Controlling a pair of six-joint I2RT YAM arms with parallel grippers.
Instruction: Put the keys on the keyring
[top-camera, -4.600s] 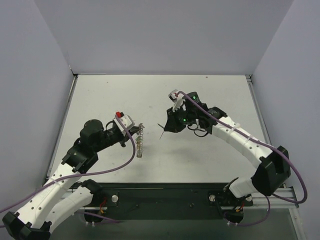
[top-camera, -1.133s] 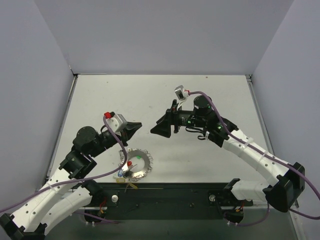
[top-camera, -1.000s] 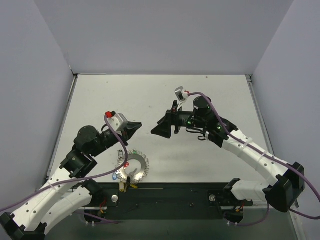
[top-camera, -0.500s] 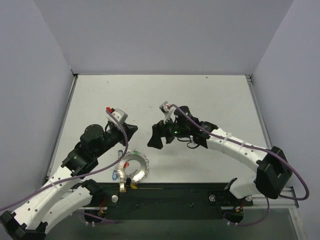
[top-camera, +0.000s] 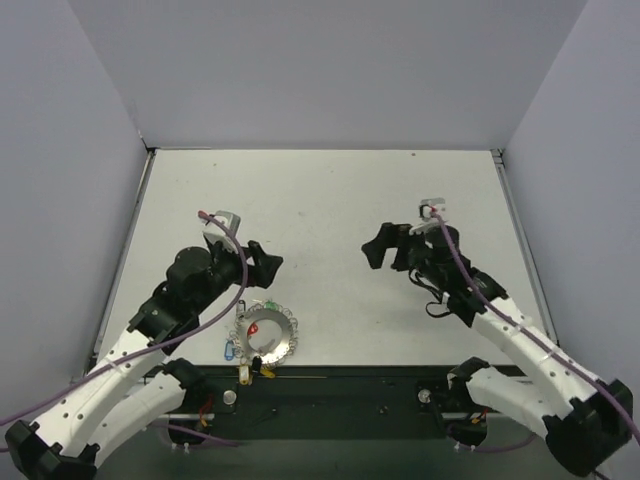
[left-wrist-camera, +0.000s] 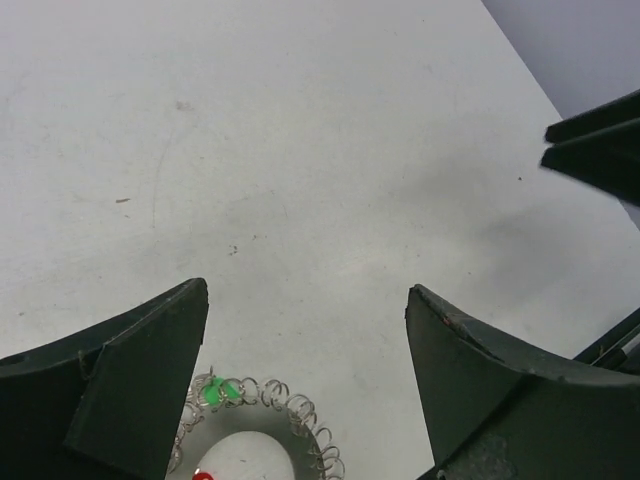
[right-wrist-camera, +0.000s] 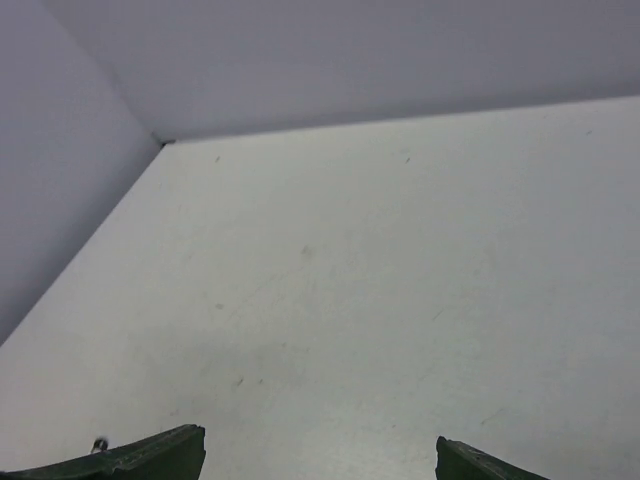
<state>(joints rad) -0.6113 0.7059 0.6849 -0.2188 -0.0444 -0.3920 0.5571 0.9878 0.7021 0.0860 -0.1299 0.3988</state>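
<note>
**Top, left-wrist and right-wrist views.** The keyring (top-camera: 267, 333) lay flat on the table (top-camera: 330, 190), close to its near edge and in front of the left arm. The keys (top-camera: 258, 327) were gathered at it: a green key (top-camera: 268, 307) on the far rim, a red key (top-camera: 258, 328) in the open centre, a blue key (top-camera: 229, 350) just outside the left rim and a yellow key (top-camera: 264, 371) at the near rim. Whether each was threaded on the coil could not be told. The left gripper (top-camera: 265, 263) hung just beyond the ring, jaws spread wide and holding nothing; its wrist view showed the ring's far rim below the gap. The right gripper (top-camera: 375, 248) stood well apart to the right, equally wide and empty, facing bare table. Judged step: release, with the task apparently near its end. The next move would call for checking for any loose key; if one remained, one gripper would have to steady the ring's rim while the other fed the key on
</note>
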